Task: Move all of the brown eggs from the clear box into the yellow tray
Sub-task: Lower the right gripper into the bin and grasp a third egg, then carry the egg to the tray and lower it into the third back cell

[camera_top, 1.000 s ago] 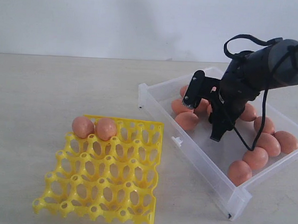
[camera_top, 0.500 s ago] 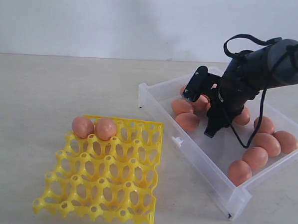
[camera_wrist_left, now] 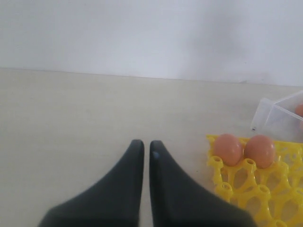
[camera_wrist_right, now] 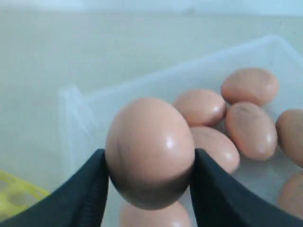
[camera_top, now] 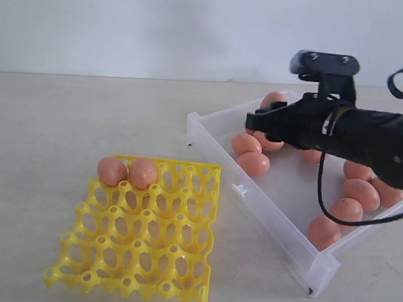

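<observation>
Holding one of the brown eggs [camera_wrist_right: 149, 142] in the right claw [camera_wrist_right: 149, 158], with a dark finger pressed against either side of the shell and the jaws spread just as wide as the egg. Poised above the clear box [camera_top: 279, 219], over its left part in the exterior view, higher than the box's walls. Lying loose on the box floor beneath and behind the held egg: more of the same eggs, a cluster by the left wall and a string along the far and right sides, several touching. Standing on the counter [camera_top: 61, 116] to the left of the box and apart from it: the yellow tray [camera_top: 148, 263], with two eggs seated side by side, touching, in the two leftmost cups of its far row. Seen only from its own wrist camera: the left claw [camera_wrist_left: 143, 144], over bare counter near the tray's egg-filled corner, fingers drawn almost together with a thin slit between, gripping nothing.
</observation>
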### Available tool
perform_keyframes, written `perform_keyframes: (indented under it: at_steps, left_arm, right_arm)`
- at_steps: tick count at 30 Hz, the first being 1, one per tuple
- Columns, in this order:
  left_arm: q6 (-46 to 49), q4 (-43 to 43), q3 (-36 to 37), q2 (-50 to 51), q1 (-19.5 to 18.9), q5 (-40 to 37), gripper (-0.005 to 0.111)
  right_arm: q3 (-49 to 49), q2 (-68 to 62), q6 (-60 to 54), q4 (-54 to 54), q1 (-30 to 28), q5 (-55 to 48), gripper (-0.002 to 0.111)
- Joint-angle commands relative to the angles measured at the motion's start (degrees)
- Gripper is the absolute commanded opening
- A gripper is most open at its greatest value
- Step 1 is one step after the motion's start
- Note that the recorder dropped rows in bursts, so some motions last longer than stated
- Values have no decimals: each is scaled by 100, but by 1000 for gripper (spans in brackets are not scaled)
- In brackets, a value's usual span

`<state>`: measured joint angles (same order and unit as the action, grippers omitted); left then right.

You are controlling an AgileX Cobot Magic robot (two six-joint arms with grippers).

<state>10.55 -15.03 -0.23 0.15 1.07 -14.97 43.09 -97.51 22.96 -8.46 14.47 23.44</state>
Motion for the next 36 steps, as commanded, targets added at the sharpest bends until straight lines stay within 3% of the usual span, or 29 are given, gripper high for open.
perform_keyframes:
  at_steps: [1, 5, 14, 19, 26, 32, 36]
  left_arm:
    - [-48, -16, 23, -15, 22, 28, 4]
    - [-48, -16, 23, -15, 22, 28, 4]
    - [-48, -16, 23, -15, 22, 28, 4]
    - [-48, -16, 23, -15, 22, 28, 4]
    - [-48, -16, 23, -15, 22, 28, 4]
    - [-48, -16, 23, -15, 22, 39, 4]
    - [-48, -16, 23, -15, 22, 39, 4]
  right_arm:
    - [-633, 332, 1797, -638, -19, 2475, 0]
    - [-592, 252, 2285, -2137, -19, 3627, 0]
    - [-540, -320, 3193, -4166, -19, 3672, 0]
    - [105, -926, 4012, -5163, 19, 3605, 0]
    - [948, -1333, 4055, -5546, 405, 2640, 0]
    - [1293, -1399, 3924, -5999, 905, 907, 0]
    - [1306, -1399, 3756, -5863, 916, 615, 0]
